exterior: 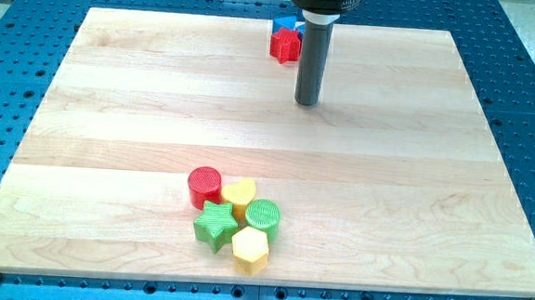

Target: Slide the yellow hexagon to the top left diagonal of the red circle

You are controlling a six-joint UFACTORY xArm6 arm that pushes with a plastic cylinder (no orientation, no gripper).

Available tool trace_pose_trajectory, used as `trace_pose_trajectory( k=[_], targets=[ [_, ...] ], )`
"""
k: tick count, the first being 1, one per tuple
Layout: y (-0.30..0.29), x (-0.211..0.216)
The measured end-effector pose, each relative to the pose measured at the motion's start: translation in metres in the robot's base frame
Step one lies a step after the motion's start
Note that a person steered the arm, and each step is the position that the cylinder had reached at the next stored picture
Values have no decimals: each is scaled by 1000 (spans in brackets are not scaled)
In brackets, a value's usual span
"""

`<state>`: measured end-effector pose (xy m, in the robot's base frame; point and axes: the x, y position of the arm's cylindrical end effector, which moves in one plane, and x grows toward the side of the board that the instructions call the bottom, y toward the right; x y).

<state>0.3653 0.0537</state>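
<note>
Working from the view's left, the first things we meet on the desk (112,113) are the blocks bunched near the view's bottom: the red circle (204,185) sits at the cluster's upper left, the green star (214,225) just below it, the yellow heart (240,195) touching the circle's right side, the yellow hexagon (250,249) at the very bottom of the bunch, and the green circle (263,215) at its right edge. The hexagon, our task's block, lies down and to the right of the red circle, pressed against the star and the green circle, so it is on the wrong diagonal. Further right and near the view's top, a red block (284,45) of unclear shape stands in front of a blue block (285,24), mostly hidden. Just right of those hangs the rod, and my tip (307,103) rests on bare wood, well apart from the whole cluster. We carry no claw, so there is nothing to report as apart or together. The risk, as we judge it, is the crowding: pushing the hexagon straight up-left would drive it into the star and the red circle and shove the reference itself away. A route round the cluster's left looks safer, though a glancing contact on the hexagon's flats could spin it off line.
</note>
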Motion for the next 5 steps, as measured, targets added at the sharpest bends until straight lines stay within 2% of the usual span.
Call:
trace_pose_trajectory(
  k=[3, 4, 5],
  targets=[
    [-5, 2],
    [39, 31],
    [102, 110]
  ],
)
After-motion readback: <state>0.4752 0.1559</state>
